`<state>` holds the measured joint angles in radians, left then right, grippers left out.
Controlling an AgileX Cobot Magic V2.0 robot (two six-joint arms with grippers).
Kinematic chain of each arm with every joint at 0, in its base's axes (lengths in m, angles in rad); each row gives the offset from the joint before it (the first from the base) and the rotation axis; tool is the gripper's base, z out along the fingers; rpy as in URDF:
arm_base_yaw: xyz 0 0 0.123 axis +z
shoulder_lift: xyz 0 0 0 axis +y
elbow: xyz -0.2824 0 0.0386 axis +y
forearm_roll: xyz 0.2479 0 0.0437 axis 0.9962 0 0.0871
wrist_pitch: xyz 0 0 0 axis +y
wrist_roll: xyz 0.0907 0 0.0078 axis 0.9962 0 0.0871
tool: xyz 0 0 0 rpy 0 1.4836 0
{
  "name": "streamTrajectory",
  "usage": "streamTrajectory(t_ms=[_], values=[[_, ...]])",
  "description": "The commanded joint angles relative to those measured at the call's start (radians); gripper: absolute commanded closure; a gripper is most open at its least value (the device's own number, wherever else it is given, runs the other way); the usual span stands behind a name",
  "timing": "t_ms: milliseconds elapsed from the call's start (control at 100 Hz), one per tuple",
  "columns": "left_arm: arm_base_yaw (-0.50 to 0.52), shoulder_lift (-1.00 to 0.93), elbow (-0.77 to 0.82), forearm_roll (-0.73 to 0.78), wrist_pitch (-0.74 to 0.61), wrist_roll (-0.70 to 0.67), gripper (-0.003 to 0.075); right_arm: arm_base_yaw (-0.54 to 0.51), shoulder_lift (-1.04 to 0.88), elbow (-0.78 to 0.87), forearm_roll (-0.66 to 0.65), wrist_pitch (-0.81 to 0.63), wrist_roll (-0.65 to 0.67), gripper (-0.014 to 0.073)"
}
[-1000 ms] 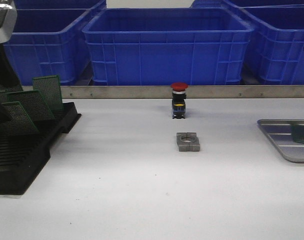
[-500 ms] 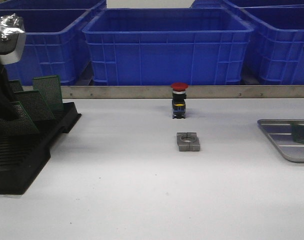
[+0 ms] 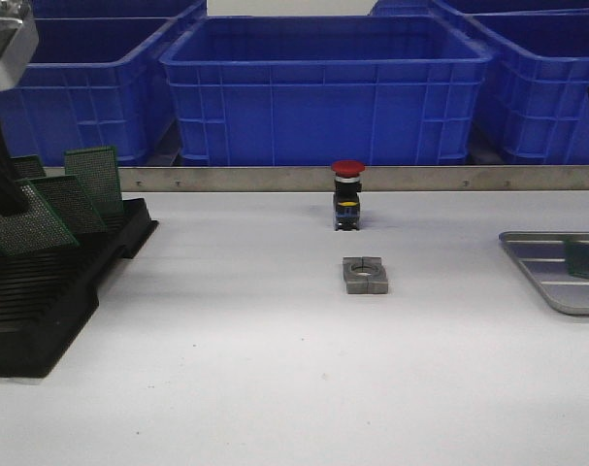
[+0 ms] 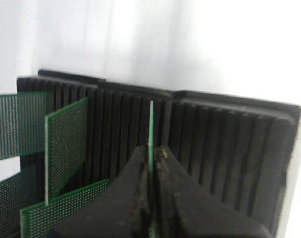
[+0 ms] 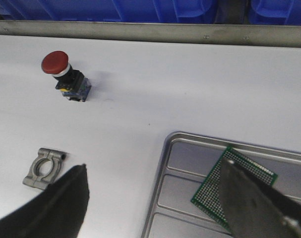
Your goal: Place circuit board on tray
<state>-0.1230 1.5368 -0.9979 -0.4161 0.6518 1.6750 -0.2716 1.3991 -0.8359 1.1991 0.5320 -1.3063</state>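
My left gripper (image 4: pixel 151 151) is shut on the edge of a green circuit board (image 4: pixel 150 126), seen edge-on above the black slotted rack (image 4: pixel 219 144). In the front view this board (image 3: pixel 24 221) hangs tilted over the rack (image 3: pixel 42 301) at the far left. More boards (image 4: pixel 66 144) stand in the rack's slots. The silver-grey tray (image 3: pixel 539 264) lies at the right edge with one green board (image 3: pixel 587 259) on it. My right gripper (image 5: pixel 152 169) is open and empty, hovering over the tray's rim (image 5: pixel 162 163) beside that board (image 5: pixel 214 191).
A red push button (image 3: pixel 347 194) stands mid-table and a grey metal clamp (image 3: pixel 365 275) lies in front of it. Both also show in the right wrist view, the button (image 5: pixel 63 74) and the clamp (image 5: pixel 43 168). Blue bins (image 3: pixel 323 87) stand behind a metal rail (image 3: pixel 226 179).
My left gripper has closed on the board over the rack. The tray and the mid-table objects have not moved.
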Motion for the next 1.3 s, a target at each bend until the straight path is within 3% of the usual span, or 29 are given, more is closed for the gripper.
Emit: streamTrajectory(t_ms=[0, 280, 530, 840, 980, 1120, 1210, 1290], values=[[-0.010, -0.070, -0.041, -0.065, 0.031, 0.013, 0.0740, 0.023, -0.059, -0.030, 0.040, 0.037, -0.055, 0.0033], [-0.137, -0.088, -0.114, -0.324, 0.138, 0.014, 0.0740, 0.238, -0.091, -0.030, 0.041, 0.174, -0.335, 0.0033], [-0.231, -0.081, -0.122, -0.537, 0.209, 0.086, 0.0740, 0.434, -0.091, -0.030, 0.041, 0.217, -0.486, 0.0033], [-0.371, -0.049, -0.123, -0.646, 0.199, 0.117, 0.0740, 0.568, -0.091, -0.030, 0.042, 0.221, -0.532, 0.0033], [-0.402, -0.046, -0.123, -0.773, 0.199, 0.117, 0.0740, 0.603, -0.090, -0.030, 0.046, 0.250, -0.532, 0.0033], [-0.409, -0.046, -0.123, -0.783, 0.207, 0.120, 0.0740, 0.608, -0.090, -0.030, 0.047, 0.248, -0.532, 0.0037], [-0.409, -0.046, -0.123, -0.793, 0.220, 0.120, 0.0740, 0.608, -0.090, -0.029, 0.047, 0.242, -0.532, 0.0103], [-0.409, -0.046, -0.123, -0.815, 0.230, 0.120, 0.0740, 0.608, -0.089, -0.027, 0.046, 0.238, -0.531, 0.0247]])
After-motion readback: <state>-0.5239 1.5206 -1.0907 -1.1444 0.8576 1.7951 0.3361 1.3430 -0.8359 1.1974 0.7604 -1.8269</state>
